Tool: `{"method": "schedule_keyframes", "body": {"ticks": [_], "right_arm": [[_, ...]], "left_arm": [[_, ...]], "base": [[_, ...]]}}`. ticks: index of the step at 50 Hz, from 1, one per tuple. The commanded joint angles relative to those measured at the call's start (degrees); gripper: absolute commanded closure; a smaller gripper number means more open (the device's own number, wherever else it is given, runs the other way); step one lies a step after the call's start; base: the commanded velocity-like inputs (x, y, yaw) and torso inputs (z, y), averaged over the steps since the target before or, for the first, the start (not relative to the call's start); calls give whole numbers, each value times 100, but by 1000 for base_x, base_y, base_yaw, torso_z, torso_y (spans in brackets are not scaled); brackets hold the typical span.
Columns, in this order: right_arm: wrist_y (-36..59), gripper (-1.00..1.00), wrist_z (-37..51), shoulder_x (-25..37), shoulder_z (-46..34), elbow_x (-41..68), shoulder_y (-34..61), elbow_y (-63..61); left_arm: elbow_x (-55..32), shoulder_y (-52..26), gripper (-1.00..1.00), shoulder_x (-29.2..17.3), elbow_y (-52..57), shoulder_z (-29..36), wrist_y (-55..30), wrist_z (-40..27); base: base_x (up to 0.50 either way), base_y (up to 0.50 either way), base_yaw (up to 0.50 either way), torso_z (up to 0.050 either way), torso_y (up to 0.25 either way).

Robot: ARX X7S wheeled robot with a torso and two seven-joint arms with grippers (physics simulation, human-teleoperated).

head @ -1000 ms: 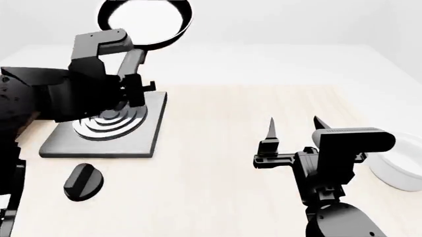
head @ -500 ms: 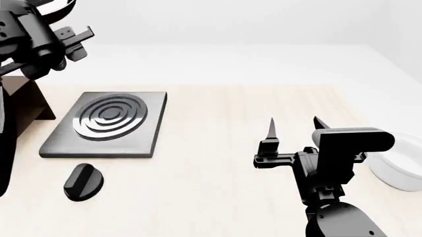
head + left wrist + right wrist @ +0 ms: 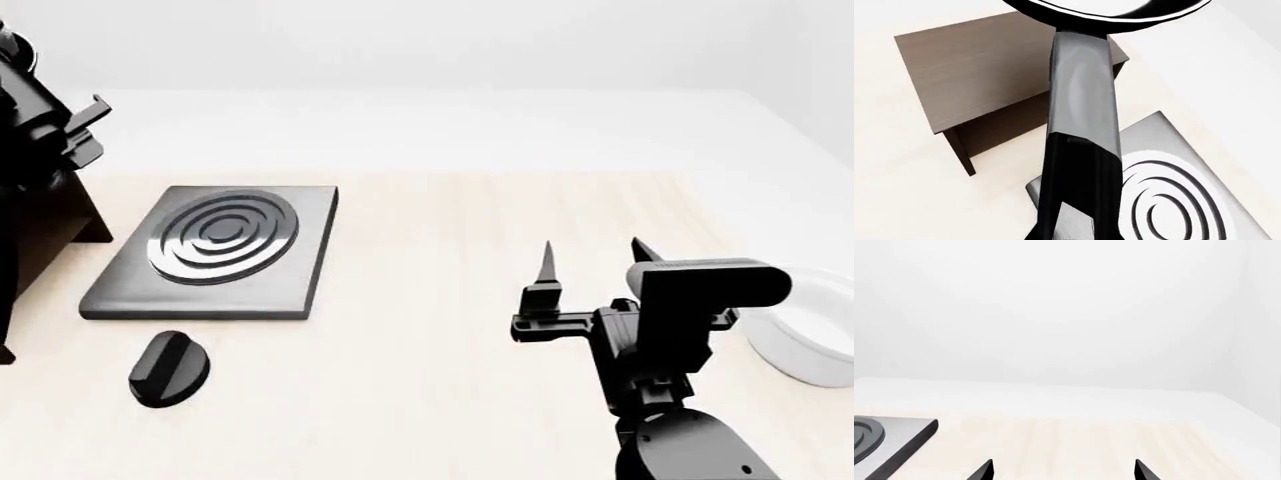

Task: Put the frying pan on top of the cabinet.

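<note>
In the left wrist view, the frying pan's long dark grey handle (image 3: 1081, 100) runs away from the camera to the glossy black pan (image 3: 1054, 12), which is cut off by the frame edge. My left gripper (image 3: 1077, 227) is shut on the handle. The pan is held up in the air above the table, over the near edge of the dark brown cabinet (image 3: 981, 65), whose flat top and open side show below. In the head view only a dark part of the cabinet (image 3: 60, 225), my left arm (image 3: 40, 130) and a sliver of the pan show at the left edge. My right gripper (image 3: 594, 262) is open and empty over the table, as the right wrist view (image 3: 1063, 471) also shows.
The grey stove plate (image 3: 214, 250) with concentric rings lies beside the cabinet; it also shows in the left wrist view (image 3: 1181, 200) and the right wrist view (image 3: 894, 440). A small black knob (image 3: 168, 368) lies in front of it. A white bowl (image 3: 807, 335) sits at the right edge.
My left arm has swung left from above the stove plate, carrying the pan almost out of the head view's upper left. The right arm has not moved.
</note>
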Motion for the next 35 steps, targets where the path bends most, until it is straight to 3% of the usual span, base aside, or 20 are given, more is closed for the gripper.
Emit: {"method": "schedule_keyframes", "body": {"ticks": [1,15,35], "right_arm": [[-16,-100,25,12,-42,0,9,32],[-31,-100,47,26,-66,23,24,65],[-63,-100,81,57,-94,54,13,65]], "left_arm": [[977,-71,100,-141,6,-909,232,0],[1318,-20,100,-154,3,-1596,104,170],[1425,180,100,-306,6,-2426,480,-269]], "base": [[0,0,0,0,0],[0,0,-1,1,1],[0,0,0,0,1]]}}
